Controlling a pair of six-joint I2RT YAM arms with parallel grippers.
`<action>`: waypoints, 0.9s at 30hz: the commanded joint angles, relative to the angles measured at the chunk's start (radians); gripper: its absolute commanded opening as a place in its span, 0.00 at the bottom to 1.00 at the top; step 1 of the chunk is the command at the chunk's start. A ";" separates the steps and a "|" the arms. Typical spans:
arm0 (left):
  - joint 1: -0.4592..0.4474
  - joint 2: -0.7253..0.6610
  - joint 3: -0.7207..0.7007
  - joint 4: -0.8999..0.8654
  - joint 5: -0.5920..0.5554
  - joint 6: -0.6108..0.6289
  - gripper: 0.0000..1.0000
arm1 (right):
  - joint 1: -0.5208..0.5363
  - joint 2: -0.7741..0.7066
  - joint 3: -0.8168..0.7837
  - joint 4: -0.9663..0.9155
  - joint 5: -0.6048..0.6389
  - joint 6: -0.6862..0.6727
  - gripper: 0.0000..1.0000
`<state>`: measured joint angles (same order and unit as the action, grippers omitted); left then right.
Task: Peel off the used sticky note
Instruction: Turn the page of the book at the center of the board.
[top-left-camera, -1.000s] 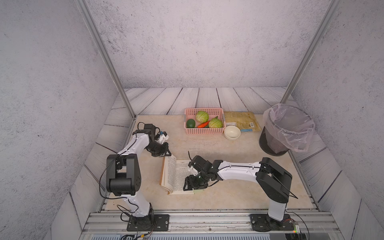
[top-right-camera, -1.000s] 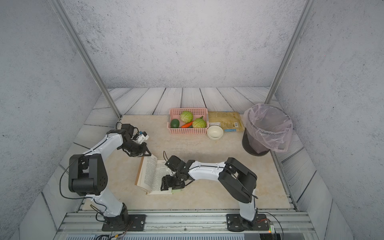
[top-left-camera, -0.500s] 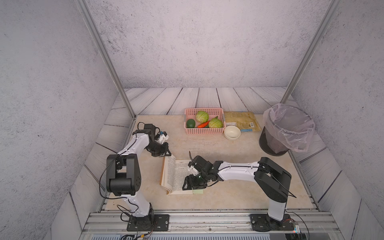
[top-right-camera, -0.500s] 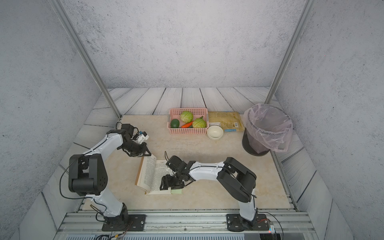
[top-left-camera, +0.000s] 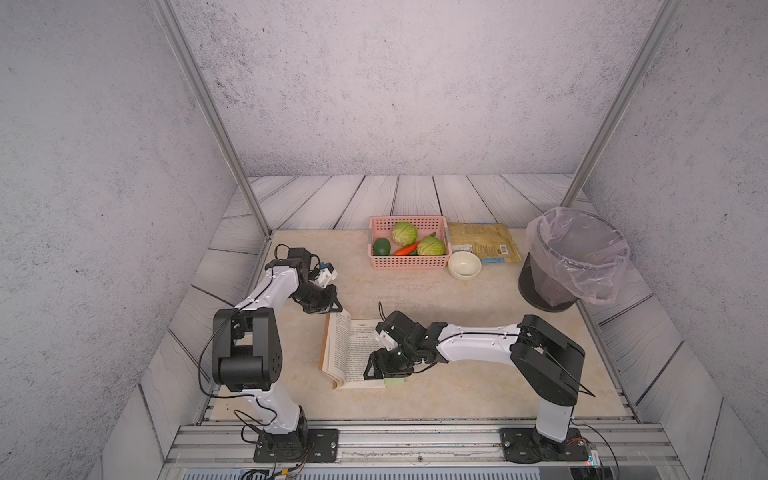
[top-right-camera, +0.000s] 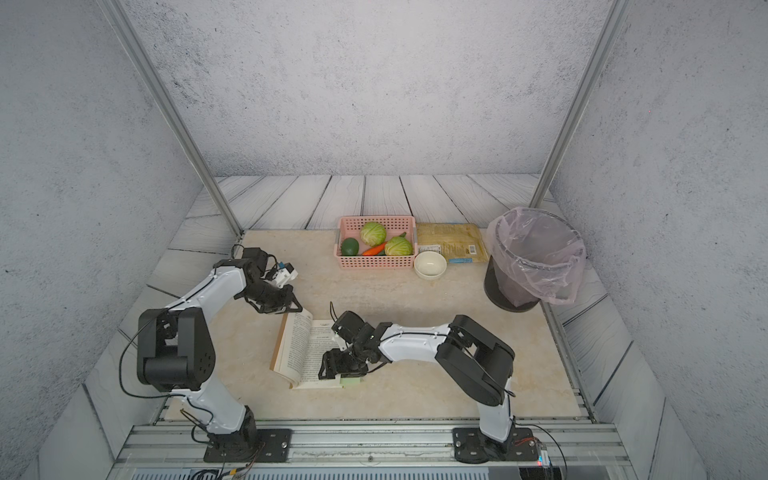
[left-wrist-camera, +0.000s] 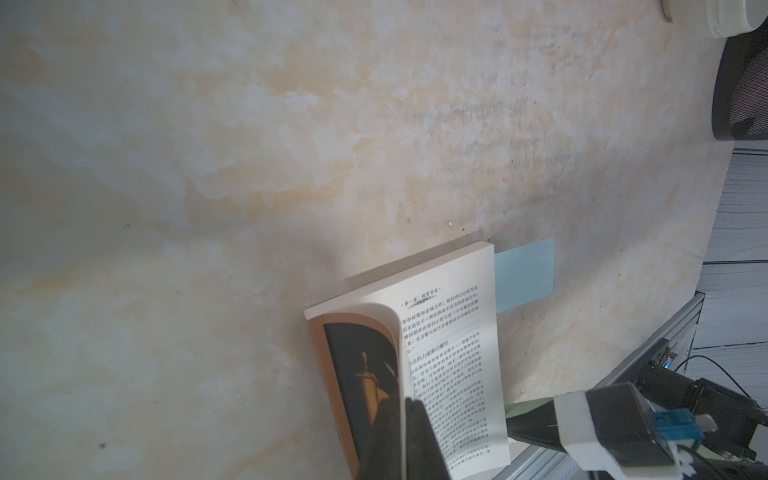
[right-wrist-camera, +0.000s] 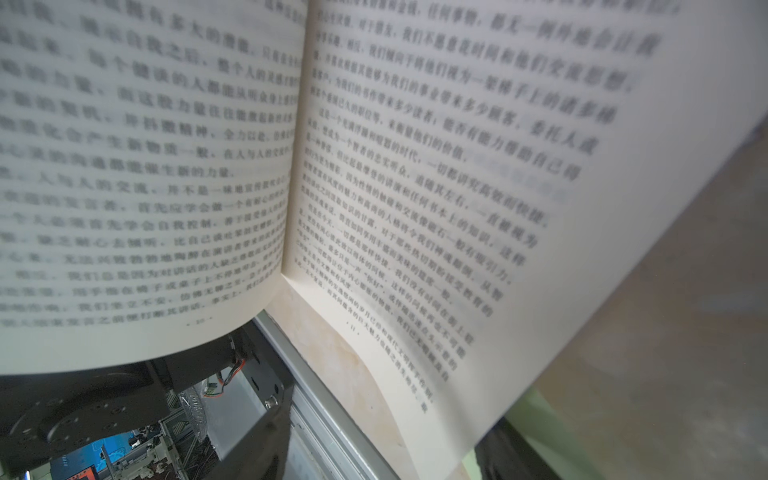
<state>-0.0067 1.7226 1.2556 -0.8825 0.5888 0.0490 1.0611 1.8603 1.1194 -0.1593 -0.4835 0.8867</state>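
An open book (top-left-camera: 353, 345) lies on the table in front of the arms. A pale green sticky note (top-left-camera: 395, 381) pokes out from under its front right corner. In the left wrist view a pale blue sticky note (left-wrist-camera: 524, 274) also juts from the page edge. I cannot tell which one is the used sticky note. My right gripper (top-left-camera: 384, 368) hangs open low over that corner, and its fingers straddle the page edge beside the green note (right-wrist-camera: 536, 428). My left gripper (left-wrist-camera: 404, 415) is shut on a thin page at the book's far left corner (top-left-camera: 334, 308).
A pink basket (top-left-camera: 407, 266) of vegetables, a white bowl (top-left-camera: 464, 264) and a flat yellow packet (top-left-camera: 482, 241) sit at the back. A bin (top-left-camera: 573, 257) lined with a plastic bag stands at the back right. The metal rail (top-left-camera: 415, 432) runs along the front edge.
My right gripper has slid a little to the left over the book's corner, and the green note now shows beside it. The left arm has not moved.
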 joint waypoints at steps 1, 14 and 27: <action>0.008 -0.017 -0.008 -0.018 -0.004 0.018 0.00 | -0.004 -0.038 -0.018 0.014 0.019 -0.006 0.73; 0.009 -0.015 -0.008 -0.017 -0.002 0.018 0.00 | -0.003 -0.075 -0.035 0.048 0.021 -0.012 0.73; 0.008 -0.021 -0.007 -0.018 -0.001 0.018 0.00 | -0.004 -0.040 -0.017 0.004 0.036 -0.004 0.73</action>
<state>-0.0067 1.7226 1.2556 -0.8825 0.5888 0.0490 1.0611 1.8160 1.0958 -0.1211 -0.4686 0.8864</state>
